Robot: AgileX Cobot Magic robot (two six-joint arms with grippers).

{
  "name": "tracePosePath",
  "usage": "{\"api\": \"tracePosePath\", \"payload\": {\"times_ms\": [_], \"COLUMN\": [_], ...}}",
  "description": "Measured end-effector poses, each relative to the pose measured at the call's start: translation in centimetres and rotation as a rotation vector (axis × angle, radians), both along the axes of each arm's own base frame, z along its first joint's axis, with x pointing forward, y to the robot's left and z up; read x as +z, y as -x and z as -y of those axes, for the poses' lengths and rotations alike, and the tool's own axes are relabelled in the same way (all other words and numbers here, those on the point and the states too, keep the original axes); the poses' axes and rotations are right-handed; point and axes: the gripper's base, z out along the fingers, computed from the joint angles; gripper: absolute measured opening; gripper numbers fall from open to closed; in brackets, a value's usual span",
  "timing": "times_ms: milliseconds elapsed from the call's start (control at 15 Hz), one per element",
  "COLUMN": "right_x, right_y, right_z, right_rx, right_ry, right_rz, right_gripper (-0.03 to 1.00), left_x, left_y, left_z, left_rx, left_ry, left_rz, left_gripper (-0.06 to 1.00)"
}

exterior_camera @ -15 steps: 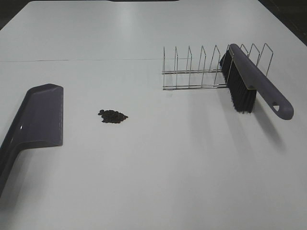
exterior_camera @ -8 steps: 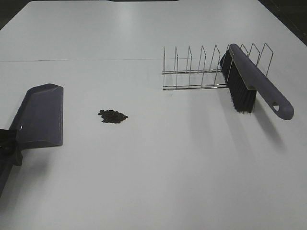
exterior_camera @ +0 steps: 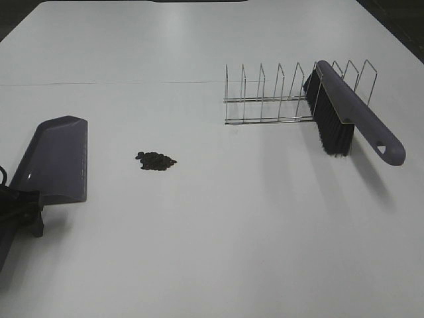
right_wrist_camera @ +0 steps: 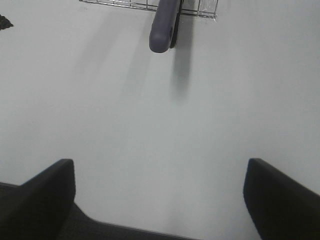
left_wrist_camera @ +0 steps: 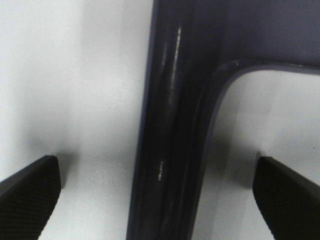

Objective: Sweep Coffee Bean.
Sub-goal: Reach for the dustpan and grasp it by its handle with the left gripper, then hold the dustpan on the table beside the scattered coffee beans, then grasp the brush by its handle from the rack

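Observation:
The coffee beans (exterior_camera: 156, 160) lie in a small dark pile on the white table, left of centre; their edge shows in the right wrist view (right_wrist_camera: 4, 21). A purple dustpan (exterior_camera: 56, 159) lies flat to their left, its handle (left_wrist_camera: 170, 130) running toward the near left edge. My left gripper (exterior_camera: 23, 209) is open and straddles that handle, fingers (left_wrist_camera: 30, 192) apart on either side and not touching it. A purple brush (exterior_camera: 351, 112) with black bristles leans on a wire rack. My right gripper (right_wrist_camera: 160, 200) is open and empty, well short of the brush handle (right_wrist_camera: 162, 25).
The wire rack (exterior_camera: 278, 96) stands at the back right and holds up the brush; it also shows in the right wrist view (right_wrist_camera: 135, 4). Bare white table (exterior_camera: 252, 225) lies between the beans and the brush. The table's near edge (right_wrist_camera: 150, 231) shows under my right gripper.
My left gripper has come into the exterior view from the left edge and moved right over the dustpan's handle. The dustpan, beans and brush have not moved.

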Motion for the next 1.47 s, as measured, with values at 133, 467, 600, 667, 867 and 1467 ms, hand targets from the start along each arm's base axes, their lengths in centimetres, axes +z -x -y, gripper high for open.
{"api": "tracePosePath", "payload": {"times_ms": [133, 467, 600, 667, 867, 1467], "right_x": [0.0, 0.3, 1.2, 2.2, 5.3, 7.0], "right_y": [0.0, -0.1, -1.0, -2.4, -6.7, -27.3], "right_z": [0.0, 0.2, 0.4, 0.4, 0.1, -3.2], "right_rx": [0.000, -0.057, -0.111, -0.129, -0.143, -0.076], "right_ry": [0.000, -0.035, -0.040, -0.019, 0.034, 0.099], "right_rz": [0.000, 0.001, -0.031, -0.084, -0.164, -0.534], "right_gripper": [0.79, 0.79, 0.79, 0.79, 0.79, 0.74], "left_x": [0.0, 0.0, 0.0, 0.0, 0.0, 0.0], "left_y": [-0.1, -0.8, -0.9, -0.9, -0.9, -0.9], "left_z": [0.0, 0.1, 0.1, 0.1, -0.2, -0.3], "left_rx": [-0.008, 0.003, 0.005, -0.006, -0.084, -0.160], "left_ry": [-0.003, 0.013, 0.016, 0.010, -0.033, -0.069], "left_rz": [0.011, 0.089, 0.101, 0.101, 0.094, 0.089], "left_gripper": [0.81, 0.33, 0.33, 0.33, 0.33, 0.33]}}
